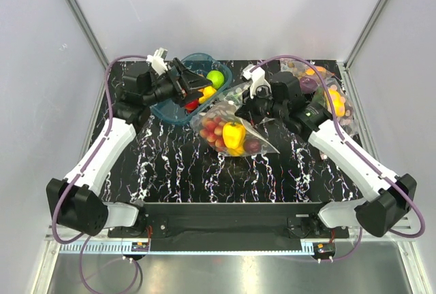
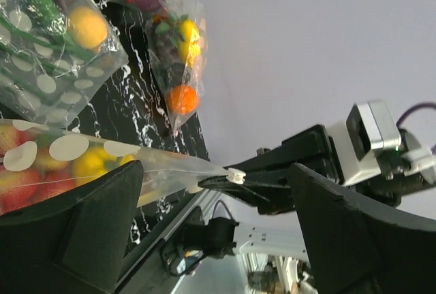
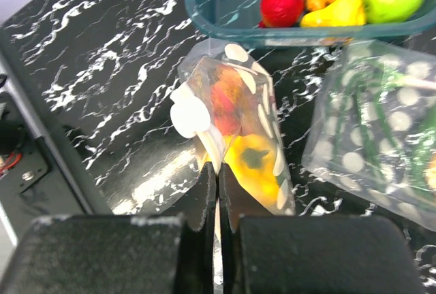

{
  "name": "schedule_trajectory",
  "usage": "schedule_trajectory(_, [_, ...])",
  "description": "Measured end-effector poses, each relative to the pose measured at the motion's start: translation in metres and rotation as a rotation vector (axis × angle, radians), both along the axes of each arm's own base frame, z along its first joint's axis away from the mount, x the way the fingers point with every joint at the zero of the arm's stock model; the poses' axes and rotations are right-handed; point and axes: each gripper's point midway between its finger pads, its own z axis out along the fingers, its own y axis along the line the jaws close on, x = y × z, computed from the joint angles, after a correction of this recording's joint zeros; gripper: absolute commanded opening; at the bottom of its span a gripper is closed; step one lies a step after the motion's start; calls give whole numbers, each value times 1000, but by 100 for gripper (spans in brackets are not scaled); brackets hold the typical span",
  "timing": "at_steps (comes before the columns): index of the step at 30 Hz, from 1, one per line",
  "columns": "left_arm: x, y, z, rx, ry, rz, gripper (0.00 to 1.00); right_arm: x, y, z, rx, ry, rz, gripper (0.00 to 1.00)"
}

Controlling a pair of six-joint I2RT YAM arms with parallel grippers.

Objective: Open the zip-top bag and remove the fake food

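From above, the zip-top bag lies mid-table just in front of the teal tub with the fake food inside; the right gripper is at its far edge, and the left gripper is over the tub. The left wrist view shows that gripper's jaws spread wide, holding nothing, with the bag's white slider beyond them. The right wrist view shows the fingers pinched tight on the bag's edge.

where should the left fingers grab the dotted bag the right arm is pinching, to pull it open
Take the zip-top bag on the flat, thin strip beside its pointed end, next to where the right gripper is shut on it. Bring the left gripper in from its own side, open fingers straddling the film. The fake food bulges the middle, so a pinch there may slip.
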Motion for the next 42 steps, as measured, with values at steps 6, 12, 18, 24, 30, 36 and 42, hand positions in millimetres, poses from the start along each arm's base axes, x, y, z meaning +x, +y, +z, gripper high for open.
schedule_trajectory(6, [3, -9, -28, 33, 39, -98, 94, 1, 4, -11, 37, 81, 46, 0])
schedule_trajectory(12, [0, -8, -43, 148, -68, -180, 93, 2, 7, -10, 91, 145, 77, 0])
schedule_trajectory(18, [-6, -6, -33, 216, -290, -241, 93, 6, 14, -8, 130, 210, 125, 0])
schedule_trajectory(24, [-5, -4, -35, 268, -437, -273, 93, 5, 17, -2, 184, 276, 181, 0])
schedule_trajectory(30, [-5, -4, -38, 313, -530, -312, 93, 4, 17, 5, 244, 349, 235, 0])
schedule_trajectory(36, [0, -15, -34, 303, -582, -382, 93, -1, 18, 13, 291, 417, 302, 0])
schedule_trajectory(42, [-1, -27, -27, 266, -608, -461, 93, -7, 19, 23, 323, 467, 363, 0])
